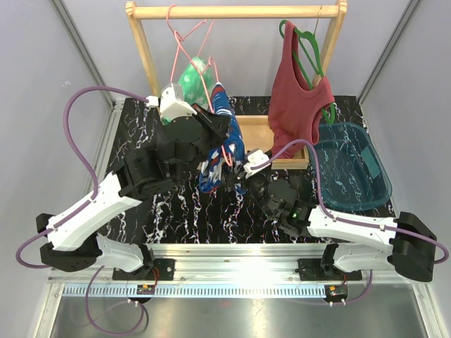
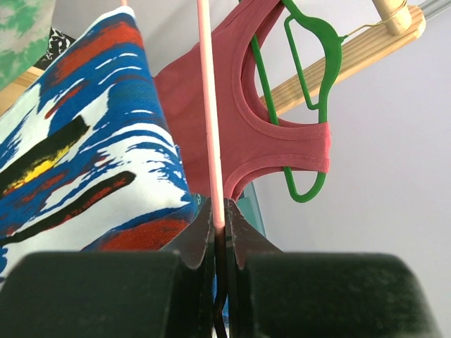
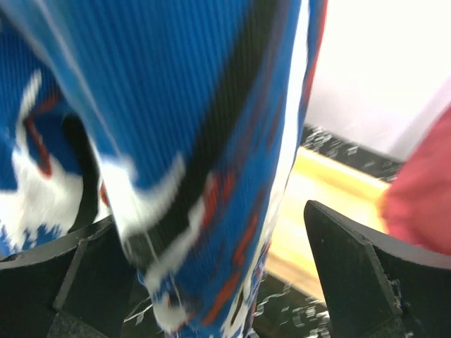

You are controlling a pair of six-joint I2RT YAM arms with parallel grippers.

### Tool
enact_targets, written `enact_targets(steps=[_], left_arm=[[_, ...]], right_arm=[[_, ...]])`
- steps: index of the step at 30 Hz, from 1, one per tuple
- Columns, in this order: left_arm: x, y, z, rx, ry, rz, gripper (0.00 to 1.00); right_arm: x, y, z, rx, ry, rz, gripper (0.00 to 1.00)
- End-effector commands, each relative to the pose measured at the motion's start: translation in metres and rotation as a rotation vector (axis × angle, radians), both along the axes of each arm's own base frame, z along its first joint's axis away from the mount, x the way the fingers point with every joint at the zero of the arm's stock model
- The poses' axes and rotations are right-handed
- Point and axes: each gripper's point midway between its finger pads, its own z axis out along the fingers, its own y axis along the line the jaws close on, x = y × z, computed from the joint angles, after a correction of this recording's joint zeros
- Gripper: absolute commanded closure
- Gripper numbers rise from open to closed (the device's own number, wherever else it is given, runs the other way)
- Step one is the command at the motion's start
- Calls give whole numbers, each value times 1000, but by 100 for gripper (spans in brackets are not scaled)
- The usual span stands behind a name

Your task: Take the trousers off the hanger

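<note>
The left gripper pinches the rod of the pink hanger beside the blue trousers, whose lower end hangs between the spread jaws of the right gripper. The green trousers hang just behind under the rail, and a red tank top on a green hanger dangles at right near a teal basin

Left pincer tight on the pink hanger rod, blue printed trousers just left, red tank top behind.
</note>
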Motion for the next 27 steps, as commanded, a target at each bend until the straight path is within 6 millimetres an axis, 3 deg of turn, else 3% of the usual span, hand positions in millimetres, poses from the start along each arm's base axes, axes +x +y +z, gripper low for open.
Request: enact_targets(steps=[1,6,9,14,18,21,27], left_arm=[[-7,26,79,-281,-119,46,100],[-5,26,77,-250,-114,52,100],[-4,28,80,-255,-121,65,100],[-5,27,95,-283,-136,56,100],[-4,24,99,-300,-136,53,100],[-3,20,97,-317,-125,51,100],[-4,15,90,-338,-104,34,100]], right_arm=[[12,-16,51,22,-119,-129,0],[15,-27,70,-38,-165,-180,1],[6,-18,69,-60,-166,-87,1],[-8,2,32,-88,-97,54,1],[-18,15,24,1,-42,139,1],[-16,20,24,38,-32,138,1],[5,9,55,90,-96,-15,0]])
